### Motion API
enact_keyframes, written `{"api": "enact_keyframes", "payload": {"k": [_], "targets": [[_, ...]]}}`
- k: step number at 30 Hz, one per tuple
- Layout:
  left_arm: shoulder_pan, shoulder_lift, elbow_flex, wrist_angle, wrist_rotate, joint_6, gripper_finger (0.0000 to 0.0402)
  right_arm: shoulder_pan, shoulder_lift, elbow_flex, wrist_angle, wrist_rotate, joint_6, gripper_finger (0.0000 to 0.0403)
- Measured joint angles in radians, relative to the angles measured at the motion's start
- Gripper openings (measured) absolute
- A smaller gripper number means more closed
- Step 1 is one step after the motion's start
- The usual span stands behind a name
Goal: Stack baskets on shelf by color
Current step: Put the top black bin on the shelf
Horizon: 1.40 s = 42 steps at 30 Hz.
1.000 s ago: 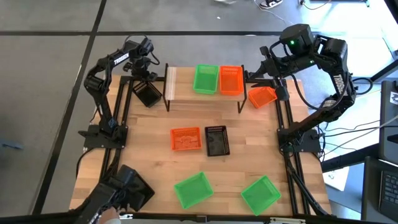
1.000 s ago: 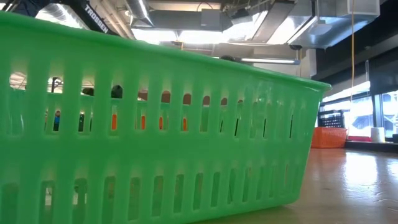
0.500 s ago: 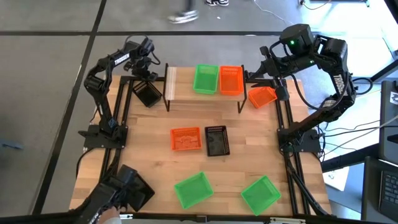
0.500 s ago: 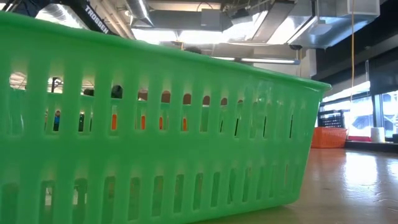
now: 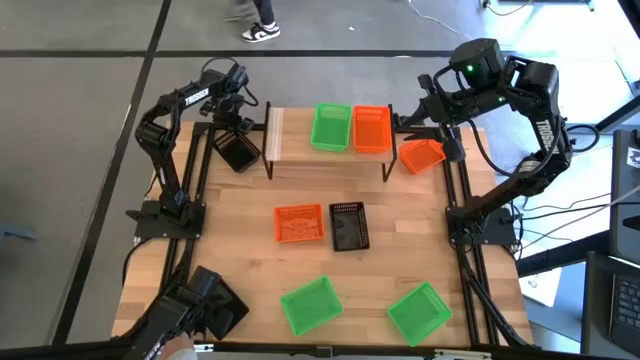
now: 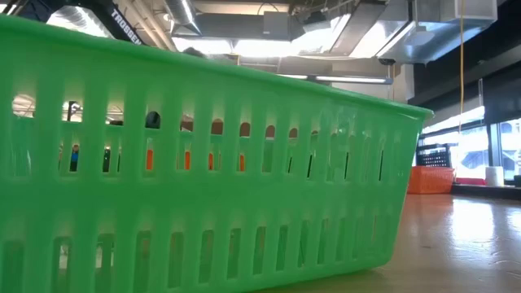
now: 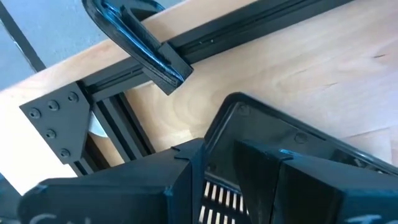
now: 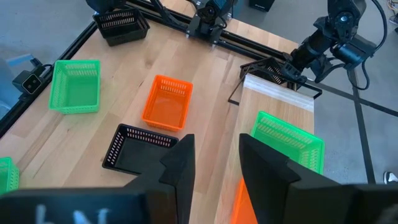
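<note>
- While nothing on the bench has shifted since the earlier pictures, we see a person's feet on the floor beyond the far edge, further left than before; both arms stand as they did.
- We find the left claw at the far left corner, its fingers down over the rim of a black basket that sits on the bench just left of the shelf. The fingers straddle one wall, one inside and one outside; we cannot tell whether they press it.
- We see the right claw near the far right corner, above an orange basket lying tilted just right of the shelf. Its fingers stand apart with nothing between them.
- On the shelf, a green basket and an orange one sit side by side, touching, on its right and middle; the left end of the plank is bare.
- At mid-bench, another orange basket lies beside a second black basket, close together.
- Near the front edge, two green baskets sit well apart; one fills the low view.
- In the right wrist view, we see one more black basket at a corner of the bench.
</note>
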Motion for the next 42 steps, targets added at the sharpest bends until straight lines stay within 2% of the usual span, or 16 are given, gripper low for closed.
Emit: {"api": "enact_keyframes", "payload": {"k": [16,23,33,39,42], "targets": [[-0.002,0.079,0.000,0.001,-0.008,0.000,0.0075,0.000,0.000,0.000,0.000,0.000,0.000,0.0122],[-0.002,0.064,0.000,-0.016,0.005,0.002,0.0075,0.000,0.002,0.000,0.000,0.000,0.000,0.0122],[-0.002,0.061,0.001,-0.066,0.012,0.081,0.0075,0.000,0.032,0.000,0.000,0.007,0.000,0.0122],[-0.002,0.061,0.001,-0.041,0.012,0.106,0.0074,0.000,0.043,0.000,0.000,0.008,0.000,0.0122],[-0.002,0.061,0.001,-0.042,0.012,0.131,0.0057,0.000,0.043,0.000,0.000,0.008,0.000,0.0122]]}}
